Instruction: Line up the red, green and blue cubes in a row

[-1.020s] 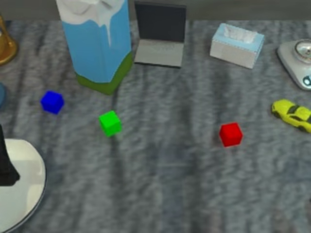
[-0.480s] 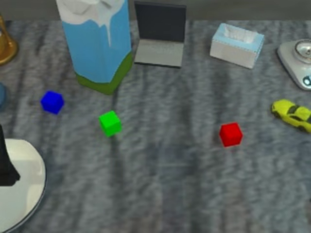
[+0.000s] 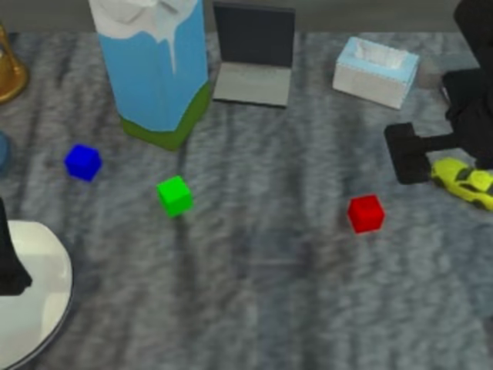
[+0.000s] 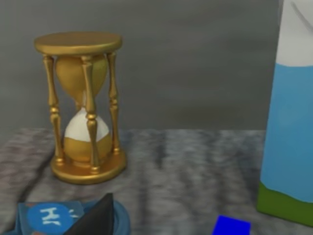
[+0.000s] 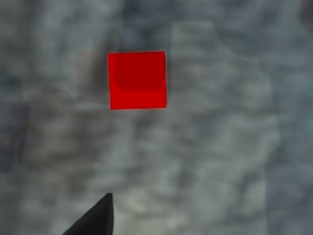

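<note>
Overhead, the red cube [image 3: 365, 213] sits right of centre on the grey desk [image 3: 262, 293], the green cube [image 3: 175, 195] left of centre and the blue cube [image 3: 82, 162] farther left, all well apart, while the tissue box [image 3: 376, 71] at the back shows white tissue in its slot, the right tool [image 3: 408, 154] hangs above the desk beside the yellow car [image 3: 464, 182], and the left arm [image 3: 11, 266] is parked at the left edge. From the left wrist, an hourglass [image 4: 82, 107] holds white sand in its lower bulb, with the carton [image 4: 291, 112] and blue cube [image 4: 232, 227] nearby. From the right wrist, the red cube [image 5: 137, 80] lies alone on the desk; whether either tool is apart or together I cannot tell.
</note>
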{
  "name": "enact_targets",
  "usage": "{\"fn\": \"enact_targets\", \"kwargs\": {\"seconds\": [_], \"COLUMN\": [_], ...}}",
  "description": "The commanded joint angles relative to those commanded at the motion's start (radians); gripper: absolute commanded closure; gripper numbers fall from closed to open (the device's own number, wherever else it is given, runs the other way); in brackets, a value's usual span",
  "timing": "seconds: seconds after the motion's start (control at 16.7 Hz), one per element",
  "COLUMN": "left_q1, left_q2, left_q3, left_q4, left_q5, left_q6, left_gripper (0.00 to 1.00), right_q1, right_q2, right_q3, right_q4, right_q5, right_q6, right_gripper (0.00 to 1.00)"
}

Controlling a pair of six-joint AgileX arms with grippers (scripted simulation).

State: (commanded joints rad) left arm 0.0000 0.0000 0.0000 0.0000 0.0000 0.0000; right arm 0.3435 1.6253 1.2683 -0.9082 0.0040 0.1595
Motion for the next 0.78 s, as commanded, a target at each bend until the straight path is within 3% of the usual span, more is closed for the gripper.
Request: {"fn": "enact_targets", "kwargs": {"seconds": [0.36, 0.78], "left_q1": [0.000, 0.000], "left_q2": [0.000, 0.000], "left_q3": [0.000, 0.000], "left_q4": [0.000, 0.000], "left_q5": [0.000, 0.000], "left_q6": [0.000, 0.000], "left_gripper": [0.00, 0.00], "right_q1": [0.084, 0.101], "right_q2": [0.420, 0.507], "right_q3": [0.352, 0.436], "right_q4": [-0.201, -0.235], "right_q5": [-0.002, -0.002], "right_q6": [0.043, 0.055], "right_gripper": [0.00, 0.00]}}
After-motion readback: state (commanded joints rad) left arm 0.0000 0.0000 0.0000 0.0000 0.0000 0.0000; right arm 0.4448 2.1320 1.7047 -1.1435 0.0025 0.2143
